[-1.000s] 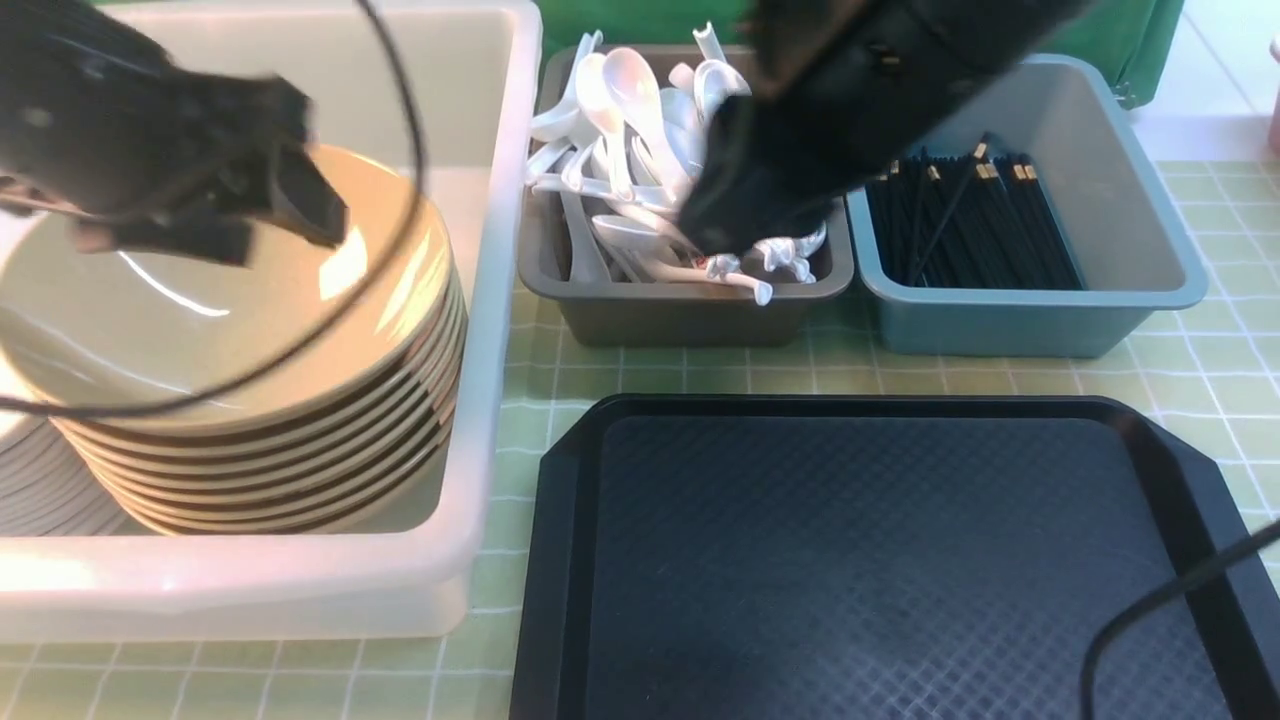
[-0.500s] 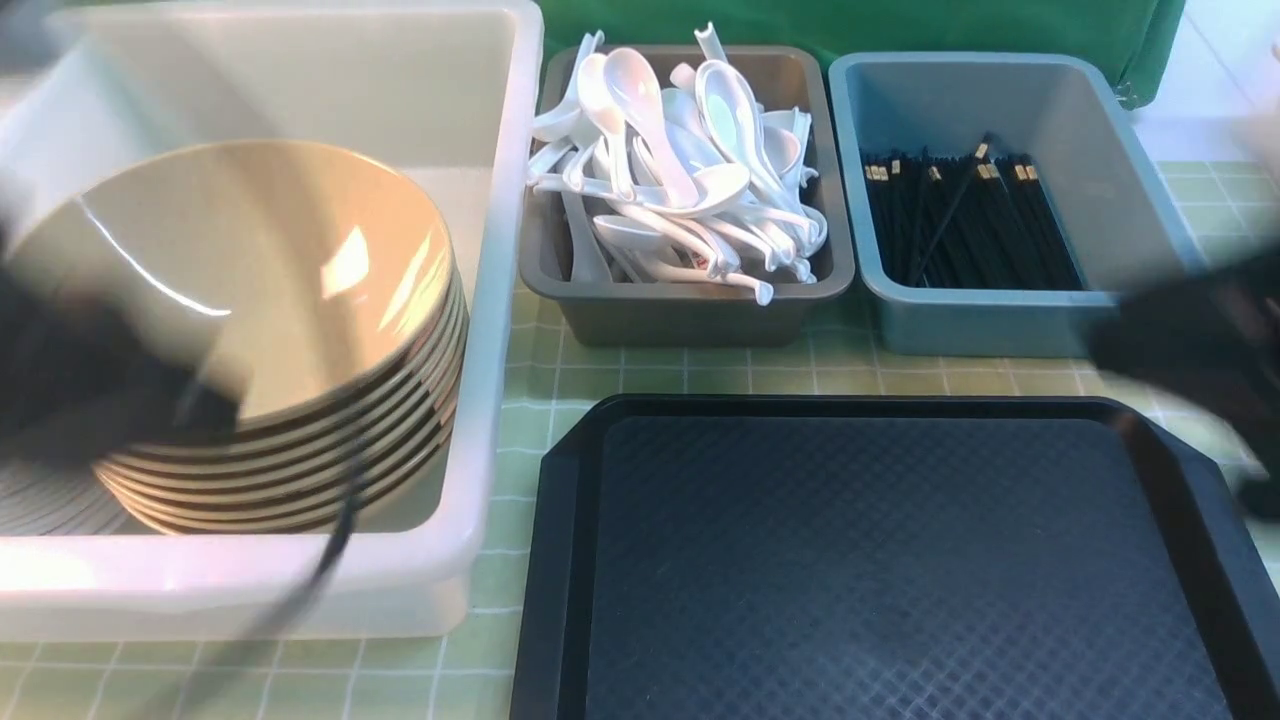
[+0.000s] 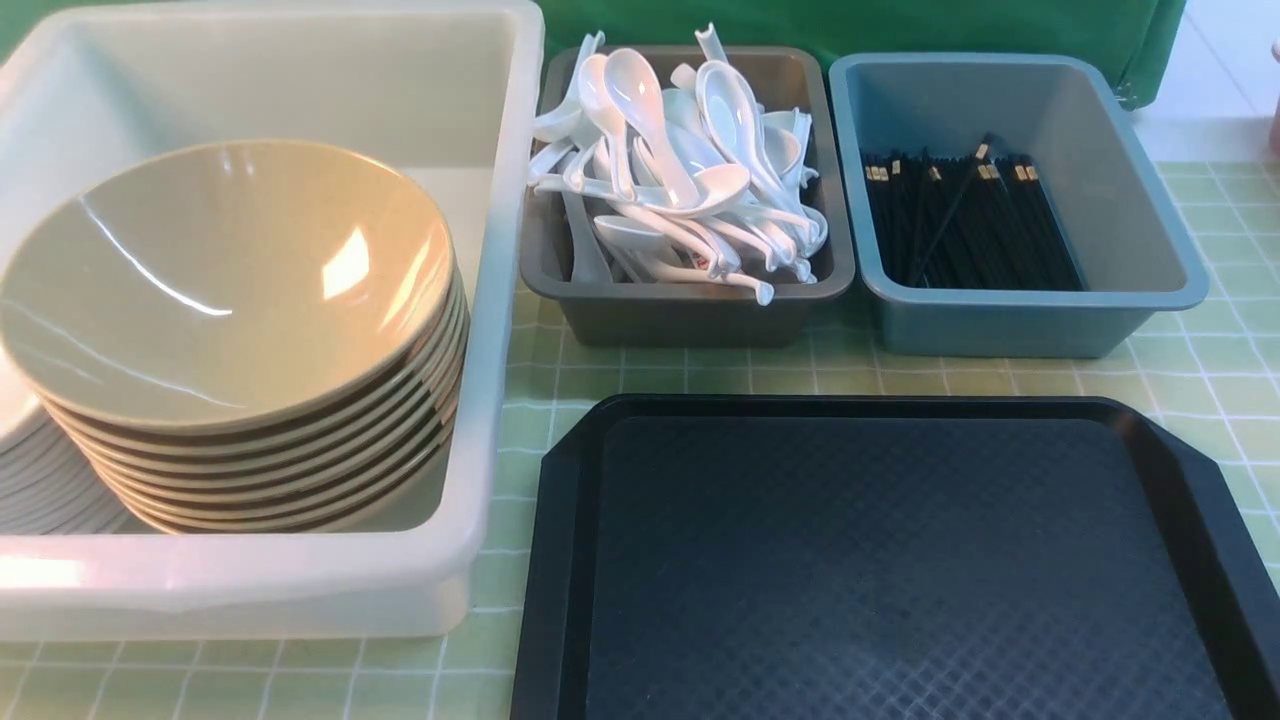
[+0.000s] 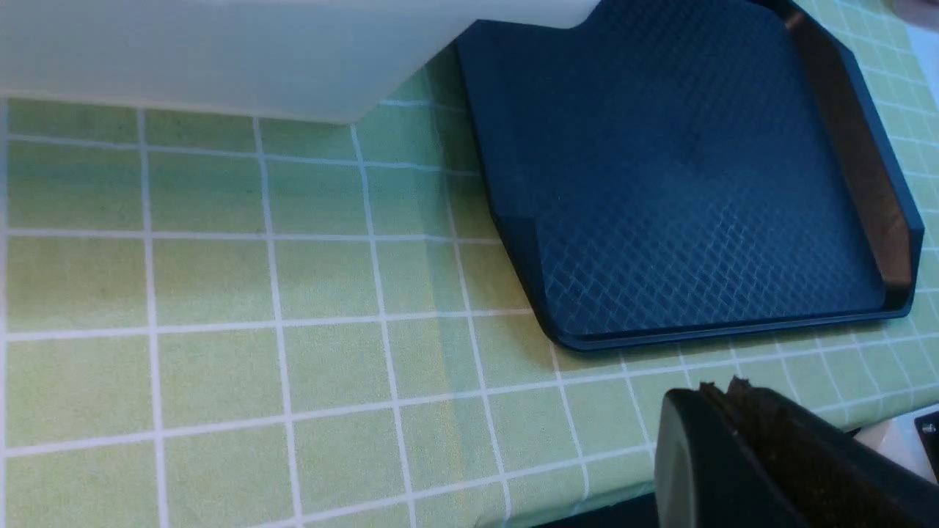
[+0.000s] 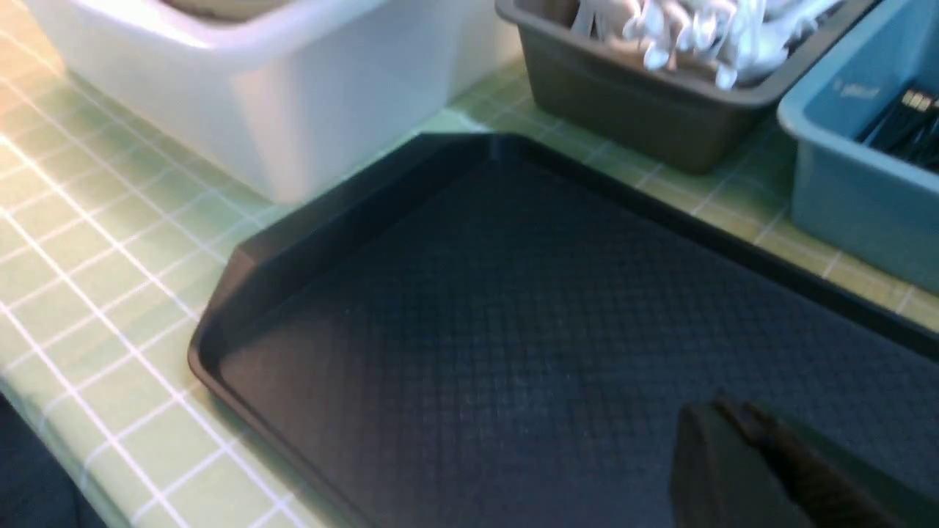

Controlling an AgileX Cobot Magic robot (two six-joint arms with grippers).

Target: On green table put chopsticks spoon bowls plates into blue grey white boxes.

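Stack of glossy beige ceramic bowls (image 3: 235, 330) at 9 o'clock in front view, inside translucent white plastic box (image 3: 500, 300); pale grey plates (image 3: 45, 490) tucked beside the stack, mostly hidden. Heap of white plastic soup spoons (image 3: 680, 180) in grey plastic box (image 3: 690, 315) at 12. Bundle of black chopsticks with gold tips (image 3: 965, 225) in blue plastic box (image 3: 1020, 325) at 1–2. Black textured plastic tray (image 3: 880, 560) at 5–6, nothing on it.

Handling, as judgement:
- Bowls: heavy, rigid, slick glaze, chip-prone. Best taken at the rim, one at a time.
- Spoons: light, stiff, tangled; grab mid-handle.
- Chopsticks: thin, roll easily; pinch mid-length, across the bundle.

Left end effector (image 4: 763, 455) and right end effector (image 5: 763, 469): only one dark finger edge visible in each wrist view, nothing seen held; left shut, right nearly shut. Neither present in front view.

Counter (image 3: 700, 375): pale green cloth with white grid, flat, likely soft and a bit slippery under boxes. Green backdrop (image 3: 850, 25) behind boxes; bright floor at far right.
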